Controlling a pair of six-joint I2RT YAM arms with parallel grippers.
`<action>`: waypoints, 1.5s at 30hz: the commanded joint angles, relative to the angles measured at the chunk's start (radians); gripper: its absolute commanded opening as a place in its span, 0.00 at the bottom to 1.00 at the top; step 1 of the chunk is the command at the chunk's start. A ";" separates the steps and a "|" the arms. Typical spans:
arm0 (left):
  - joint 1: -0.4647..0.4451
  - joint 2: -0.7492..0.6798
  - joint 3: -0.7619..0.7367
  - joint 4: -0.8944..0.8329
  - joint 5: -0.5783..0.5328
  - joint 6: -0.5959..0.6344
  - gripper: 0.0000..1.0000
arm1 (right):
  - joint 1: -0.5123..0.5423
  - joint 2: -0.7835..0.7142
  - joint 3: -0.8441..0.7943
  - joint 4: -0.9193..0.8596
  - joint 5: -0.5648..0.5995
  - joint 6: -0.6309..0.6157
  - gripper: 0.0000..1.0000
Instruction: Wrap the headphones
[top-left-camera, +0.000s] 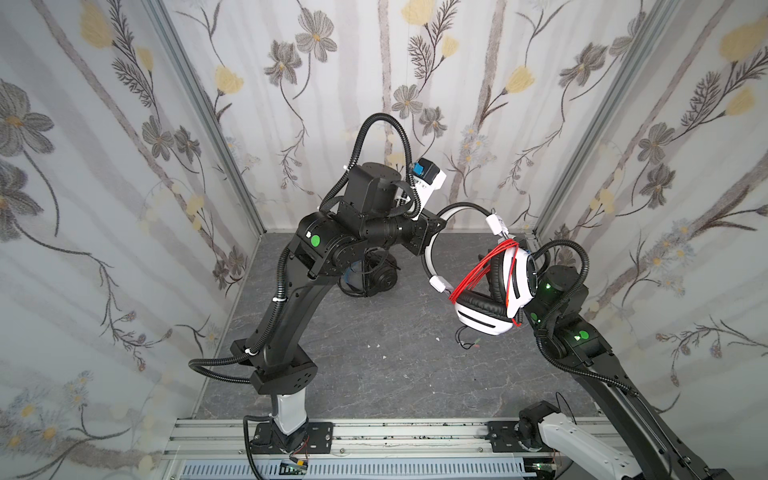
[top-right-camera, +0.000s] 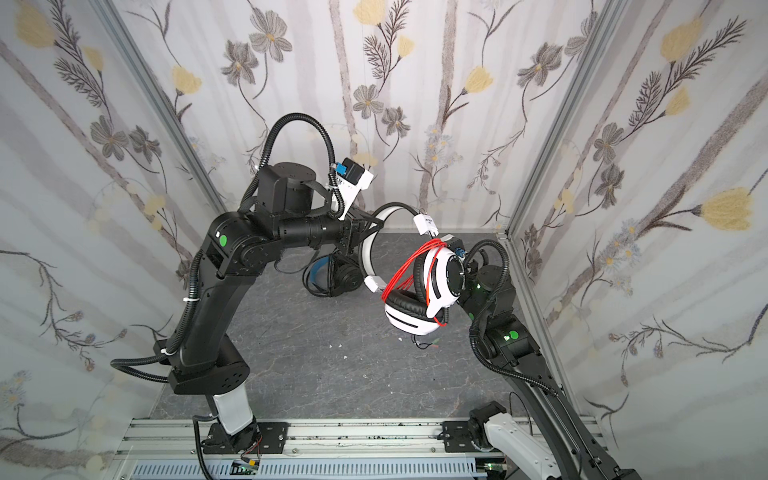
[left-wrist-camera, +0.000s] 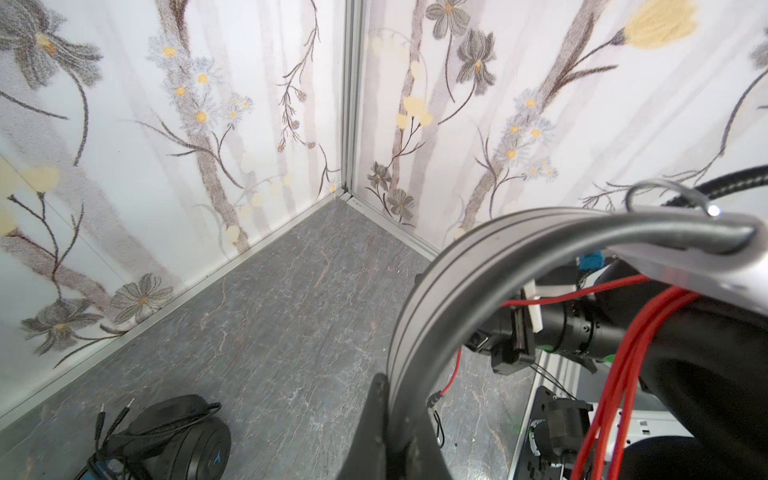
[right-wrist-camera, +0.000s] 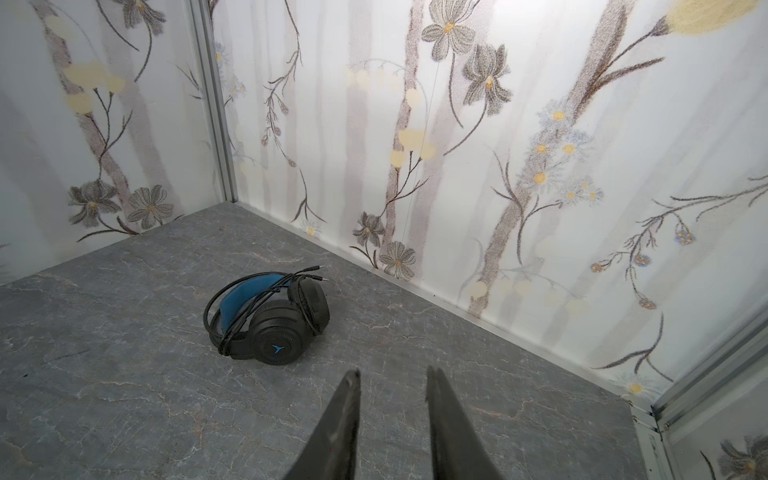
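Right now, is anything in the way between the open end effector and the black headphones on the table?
Nothing visible does. In the right wrist view, the right end effector is open and empty, and only bare gray tabletop lies between it and the black headphones.

You have bright, even, diffuse light in every view; no lamp shows, and the pale flowered walls (top-left-camera: 124, 166) bounce it around. Shadows on the desk (top-left-camera: 374, 374) are faint and soft-edged, a little darker beneath the black headphones (right-wrist-camera: 270, 324). Both top views are sharp, but the metal corner posts (top-left-camera: 208, 120) splay outward toward the upper corners, a wide-lens stretch. In the left wrist view the headband of the white headphones (left-wrist-camera: 424, 324) sits close to the lens, shaded grey and soft, the red cable (left-wrist-camera: 623, 374) is blurred, and a small glint shines on a wire loop (left-wrist-camera: 712, 210). In the right wrist view the jaws are dark and unfocused; the desk beyond them is crisp.
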 joint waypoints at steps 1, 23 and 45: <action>0.000 -0.005 0.007 0.172 0.010 -0.096 0.00 | -0.004 -0.014 -0.034 0.068 -0.058 0.032 0.35; 0.048 -0.016 0.007 0.248 -0.053 -0.215 0.00 | -0.028 -0.067 -0.304 0.204 -0.231 0.152 0.72; 0.098 -0.023 0.007 0.296 -0.016 -0.270 0.00 | -0.029 -0.023 -0.400 0.234 -0.170 0.210 0.74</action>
